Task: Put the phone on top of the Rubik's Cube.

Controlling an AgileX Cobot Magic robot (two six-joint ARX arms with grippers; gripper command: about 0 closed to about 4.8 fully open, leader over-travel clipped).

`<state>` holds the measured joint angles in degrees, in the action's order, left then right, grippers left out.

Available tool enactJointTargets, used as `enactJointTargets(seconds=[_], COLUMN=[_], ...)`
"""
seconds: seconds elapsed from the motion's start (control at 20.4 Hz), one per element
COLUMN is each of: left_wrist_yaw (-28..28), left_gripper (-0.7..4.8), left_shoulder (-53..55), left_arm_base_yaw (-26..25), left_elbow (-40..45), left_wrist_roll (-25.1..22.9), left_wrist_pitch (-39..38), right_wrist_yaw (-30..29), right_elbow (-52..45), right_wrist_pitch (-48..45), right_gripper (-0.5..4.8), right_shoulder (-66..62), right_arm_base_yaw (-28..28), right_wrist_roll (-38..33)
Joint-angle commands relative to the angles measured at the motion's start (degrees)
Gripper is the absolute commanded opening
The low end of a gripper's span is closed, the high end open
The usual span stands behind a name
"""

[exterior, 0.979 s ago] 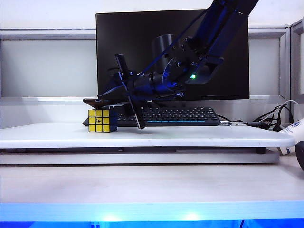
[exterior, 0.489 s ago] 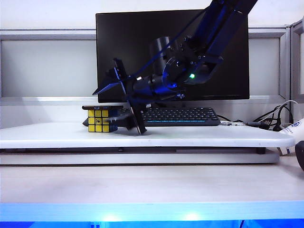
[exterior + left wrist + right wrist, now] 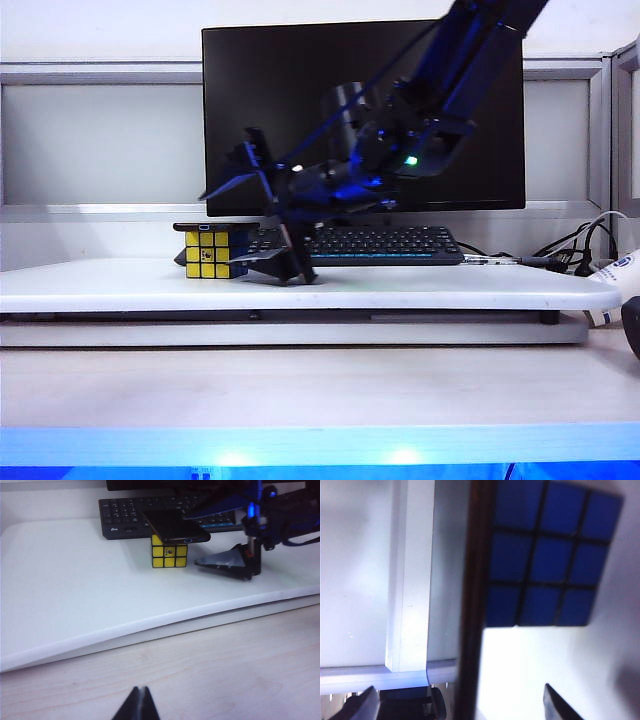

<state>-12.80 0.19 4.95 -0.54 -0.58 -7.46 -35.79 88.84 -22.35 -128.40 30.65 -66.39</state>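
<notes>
White tabletop [image 3: 420, 285]: phone [image 3: 174, 526] lies on Rubik's Cube [image 3: 169, 556], seemingly done; right pincer [image 3: 262, 222] wide open, empty; left pincer [image 3: 136, 707] closed, idle.

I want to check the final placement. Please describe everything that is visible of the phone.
The phone is a thin, flat, black rectangle with a glossy look and a small port on the short edge that faces the left wrist camera. It lies flat on top of the Rubik's Cube, overhanging it. The open right gripper stands beside the cube, and neither finger touches the phone. The left gripper is far away, shut.
</notes>
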Motion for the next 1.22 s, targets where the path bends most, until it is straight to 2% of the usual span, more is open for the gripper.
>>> enactJointTargets(seconds=[0.05, 0.39, 0.54, 0.68, 0.78, 0.88, 1.08, 1.22], left_wrist_yaw=[0.13, 0.13, 0.13, 0.11, 0.09, 0.09, 0.09, -0.07], left_gripper=[-0.05, -0.06, -0.05, -0.06, -0.05, -0.05, -0.05, -0.05], left_shoulder=[0.02, 0.02, 0.02, 0.02, 0.02, 0.02, 0.02, 0.02], left_arm_base_yaw=[-0.07, -0.07, -0.07, -0.07, -0.07, -0.07, -0.07, -0.04], left_elbow=[0.02, 0.02, 0.02, 0.04, 0.04, 0.04, 0.04, 0.04], left_wrist_roll=[-0.31, -0.28, -0.28, -0.28, -0.28, -0.28, -0.28, -0.28], left_wrist_pitch=[0.76, 0.72, 0.72, 0.70, 0.68, 0.66, 0.66, 0.46], right_wrist_yaw=[-1.84, -4.37, -6.14, -9.66, -10.88, -10.80, -8.57, -2.69], right_elbow=[0.13, 0.11, 0.11, 0.07, -0.02, -0.04, -0.11, -0.15], right_wrist_pitch=[-0.81, -1.70, -3.39, -3.13, -2.67, 1.75, 15.15, 29.66], right_gripper=[4.22, 4.22, 4.17, 3.65, 3.50, 3.21, 3.13, 3.00], right_shoulder=[0.48, 0.59, 0.68, 1.79, 2.91, 5.20, 9.79, 14.43], right_arm_base_yaw=[-2.01, -5.95, -8.55, -11.91, -12.74, -13.11, -13.11, -13.11], right_wrist_roll=[0.37, 0.42, 3.96, 7.63, 10.47, 16.35, 30.69, 45.90])
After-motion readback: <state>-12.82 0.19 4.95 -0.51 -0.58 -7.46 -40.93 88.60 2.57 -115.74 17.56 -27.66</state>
